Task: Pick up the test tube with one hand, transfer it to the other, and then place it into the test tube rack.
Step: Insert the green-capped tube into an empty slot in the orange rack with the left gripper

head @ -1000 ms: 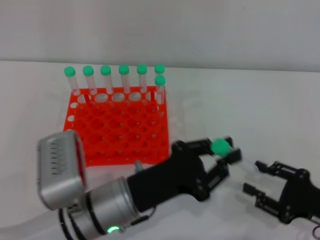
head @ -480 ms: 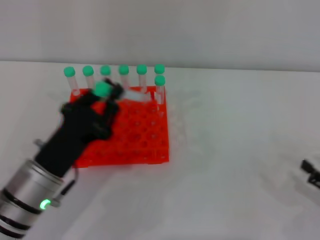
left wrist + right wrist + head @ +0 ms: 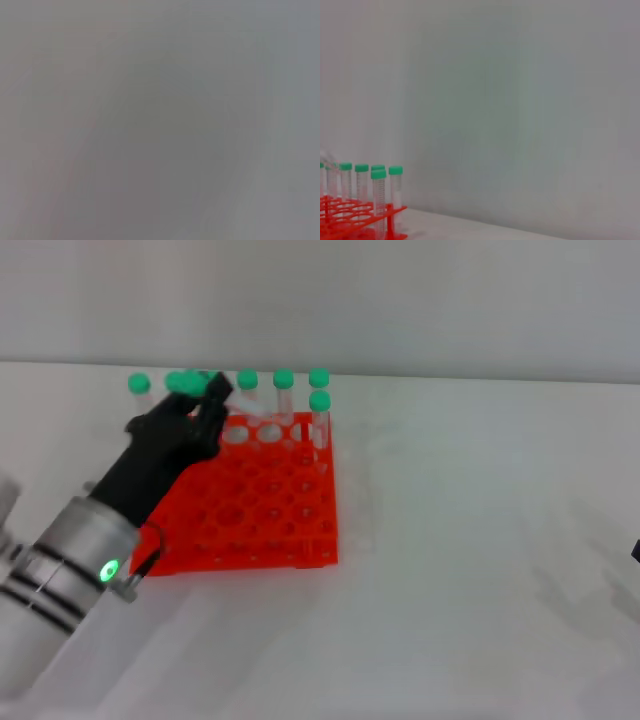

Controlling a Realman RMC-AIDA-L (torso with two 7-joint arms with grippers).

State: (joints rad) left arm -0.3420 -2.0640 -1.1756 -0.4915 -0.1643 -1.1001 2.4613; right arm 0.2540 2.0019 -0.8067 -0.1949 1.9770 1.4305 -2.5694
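Note:
My left gripper [image 3: 212, 396] is shut on the test tube [image 3: 188, 383], whose green cap shows by the black fingers. Its clear body slants to the right, over the back rows of the orange-red test tube rack [image 3: 262, 502]. Several other green-capped tubes [image 3: 284, 379] stand in the rack's back row, and the left gripper hides some of them. Only a dark sliver of my right gripper [image 3: 637, 551] shows at the right edge of the head view. The right wrist view shows the rack [image 3: 350, 220] and standing tubes [image 3: 378, 174] far off. The left wrist view shows only grey.
The rack stands on a white table [image 3: 470, 540] with a pale wall behind it. The left arm's silver forearm [image 3: 70, 560] reaches in from the front left, beside the rack's left side.
The left gripper has carried the tube from the front right, near the right gripper, to above the rack's back left. The right gripper has drawn back to the right edge.

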